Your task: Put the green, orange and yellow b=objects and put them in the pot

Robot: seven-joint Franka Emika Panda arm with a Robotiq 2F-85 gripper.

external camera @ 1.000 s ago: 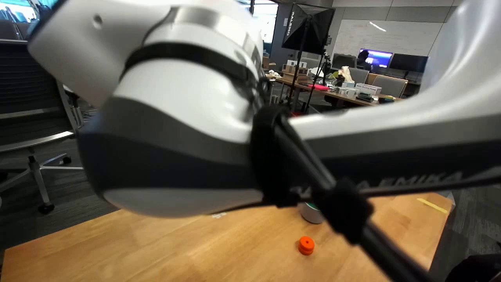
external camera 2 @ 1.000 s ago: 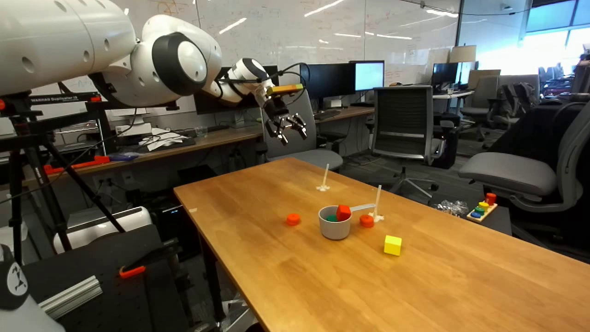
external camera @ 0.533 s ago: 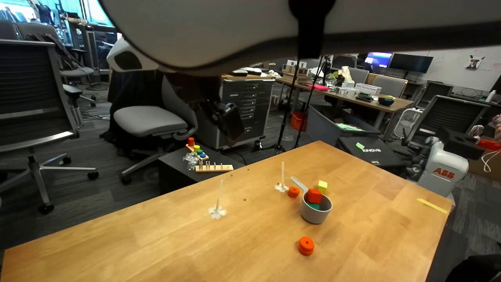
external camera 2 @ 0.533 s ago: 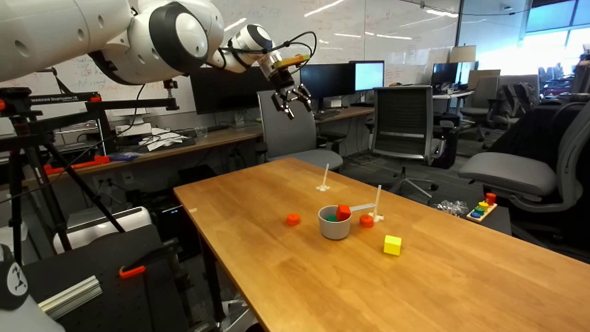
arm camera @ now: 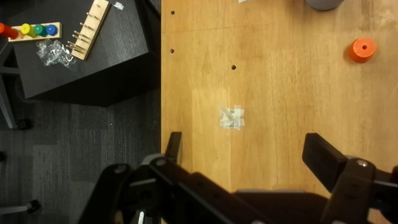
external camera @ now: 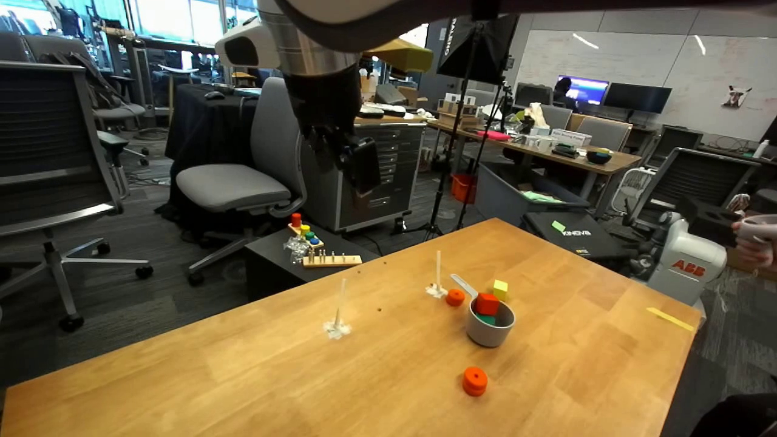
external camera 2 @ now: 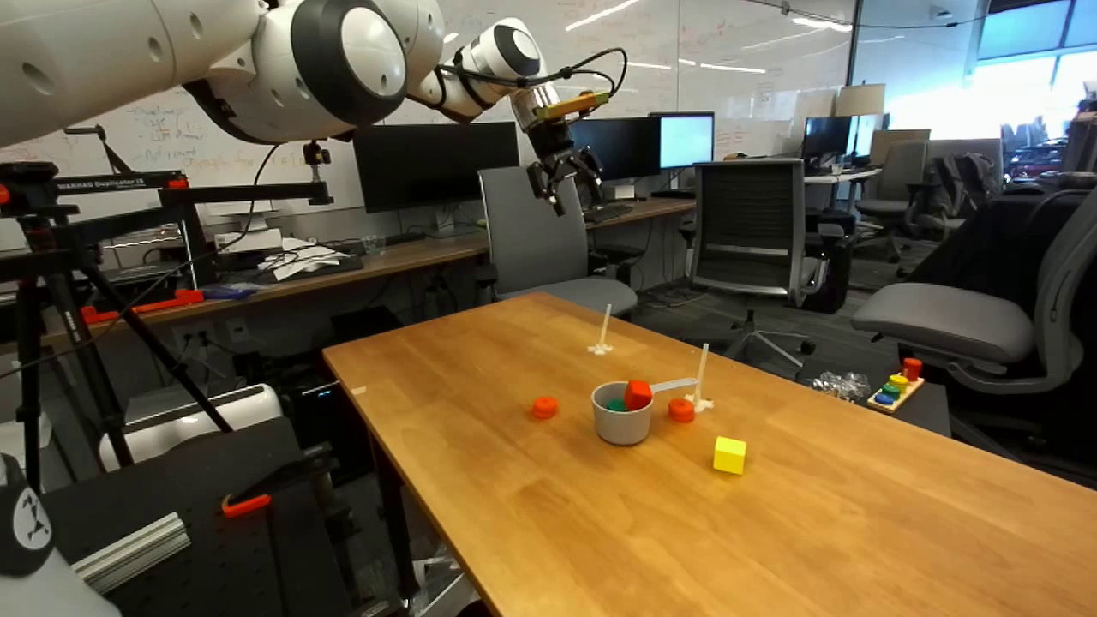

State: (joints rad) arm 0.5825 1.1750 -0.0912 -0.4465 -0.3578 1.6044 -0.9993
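Note:
The grey pot (external camera: 489,333) with a long handle stands upright on the wooden table. Inside it lie a green object (external camera 2: 616,404), partly hidden by the rim, and a red-orange block (external camera 2: 638,395) that sticks up above it. A yellow cube (external camera 2: 729,456) sits on the table a short way from the pot. Two round orange pieces flank the pot: one orange piece (external camera: 475,380) lies apart, another orange piece (external camera: 455,297) is near the handle. High above the table my gripper (external camera 2: 572,190) hangs open; in the wrist view nothing is between its fingers (arm camera: 323,158).
Two thin upright pegs, a peg (external camera: 438,272) near the handle and a farther peg (external camera 2: 605,326), are taped to the tabletop. Beside the table edge a low black stand (arm camera: 93,74) holds wooden toy boards. A person's hand (external camera: 756,250) shows at the far right.
The arm has risen, and my gripper has moved up and to the right in an exterior view. It no longer blocks the table from sight. The pot and the pieces have stayed put.

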